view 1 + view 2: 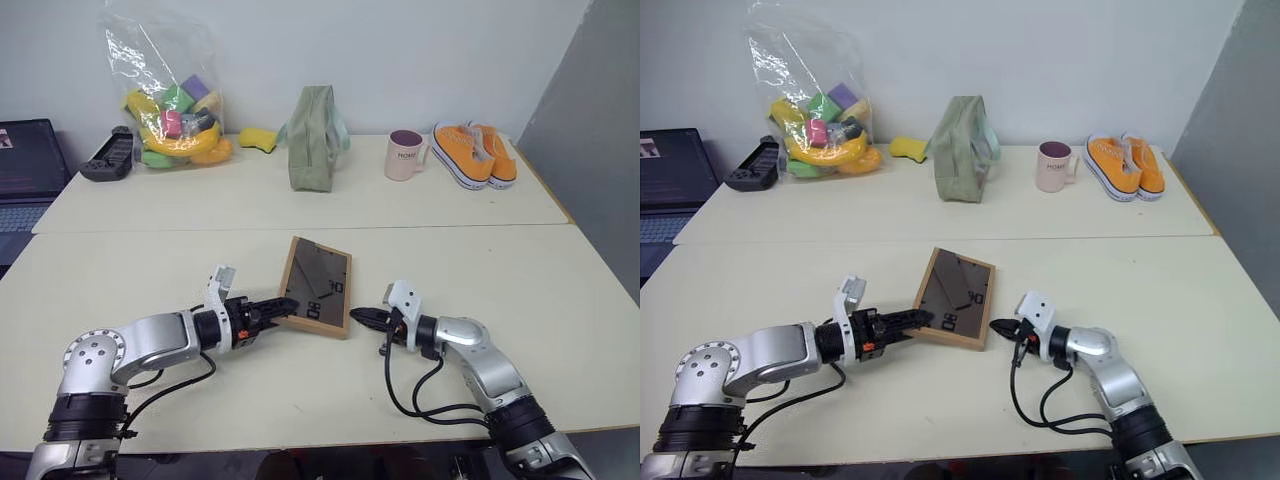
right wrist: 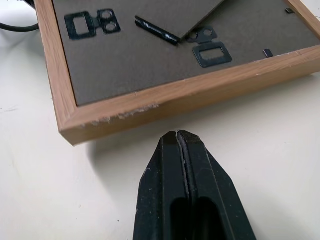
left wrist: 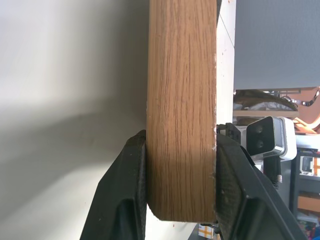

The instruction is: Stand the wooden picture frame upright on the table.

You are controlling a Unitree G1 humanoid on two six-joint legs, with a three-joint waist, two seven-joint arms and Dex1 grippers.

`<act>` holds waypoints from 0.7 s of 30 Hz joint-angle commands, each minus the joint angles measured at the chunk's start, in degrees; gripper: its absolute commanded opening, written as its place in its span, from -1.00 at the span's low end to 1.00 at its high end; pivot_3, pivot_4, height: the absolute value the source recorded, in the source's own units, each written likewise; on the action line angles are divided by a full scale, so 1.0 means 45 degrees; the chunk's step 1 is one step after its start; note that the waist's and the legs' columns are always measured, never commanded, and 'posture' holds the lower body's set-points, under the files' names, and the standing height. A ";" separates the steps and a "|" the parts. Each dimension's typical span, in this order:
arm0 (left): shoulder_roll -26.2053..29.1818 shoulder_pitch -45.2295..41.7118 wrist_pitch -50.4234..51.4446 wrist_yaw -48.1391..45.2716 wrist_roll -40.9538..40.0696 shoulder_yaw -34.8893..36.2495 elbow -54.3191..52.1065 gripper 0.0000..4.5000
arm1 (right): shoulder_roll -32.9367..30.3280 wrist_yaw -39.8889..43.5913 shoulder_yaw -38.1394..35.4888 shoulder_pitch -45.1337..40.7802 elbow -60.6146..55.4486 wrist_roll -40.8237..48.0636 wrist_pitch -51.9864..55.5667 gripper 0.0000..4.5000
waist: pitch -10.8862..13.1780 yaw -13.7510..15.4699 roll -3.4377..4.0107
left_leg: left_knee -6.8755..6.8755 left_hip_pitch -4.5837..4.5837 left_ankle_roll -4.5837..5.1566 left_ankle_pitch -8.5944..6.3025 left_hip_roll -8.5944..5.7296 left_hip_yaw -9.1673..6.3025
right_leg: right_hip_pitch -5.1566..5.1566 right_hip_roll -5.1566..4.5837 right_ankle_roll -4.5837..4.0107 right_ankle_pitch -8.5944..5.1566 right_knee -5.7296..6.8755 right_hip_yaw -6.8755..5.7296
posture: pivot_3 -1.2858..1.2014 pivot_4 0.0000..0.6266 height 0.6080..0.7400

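Note:
The wooden picture frame [image 1: 318,285] lies on the table [image 1: 560,290] with its dark back and stand facing up, its near left corner a little raised. My left gripper [image 1: 282,309] is shut on that near left edge; in the left wrist view both black fingers [image 3: 125,200] clamp the light-wood rim [image 3: 182,110]. My right gripper [image 1: 360,317] is shut and empty, its tip resting on the table just beside the frame's near right corner [image 2: 70,131]. The picture side is hidden.
On the far table stand a plastic bag of toys [image 1: 175,110], a black controller [image 1: 108,155], a yellow sponge [image 1: 257,139], a green pouch [image 1: 312,138], a pink mug [image 1: 405,154] and orange shoes [image 1: 474,153]. A laptop [image 1: 25,170] sits at the far left.

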 commanded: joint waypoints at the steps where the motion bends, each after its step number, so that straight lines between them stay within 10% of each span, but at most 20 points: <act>1: 0.0160 -0.1144 -0.0534 -0.1143 0.0507 0.0694 0.0058 -0.39 | -0.0422 0.0243 -0.0482 0.0084 -0.0170 0.0294 -0.0021 -1.00 | 0.0009 0.0044 -0.0004 | 0.0000 -0.0003 0.0000 0.0000 -0.0003 0.0000 | -0.0002 0.0000 0.0000 0.0000 -0.0004 0.0000 | 0.03 -0.52 1.00; 21: 0.1607 -0.2483 -0.4863 -0.9603 1.1378 0.0062 -0.4476 -0.39 | -0.2118 0.0946 -0.2203 -0.0393 0.0544 0.1445 0.0710 -1.00 | 0.0046 0.0130 0.0008 | -0.0018 -0.0036 -0.0009 -0.0008 -0.0001 0.0035 | -0.0042 0.0000 -0.0004 -0.0006 -0.0074 0.0011 | 0.03 -0.52 1.00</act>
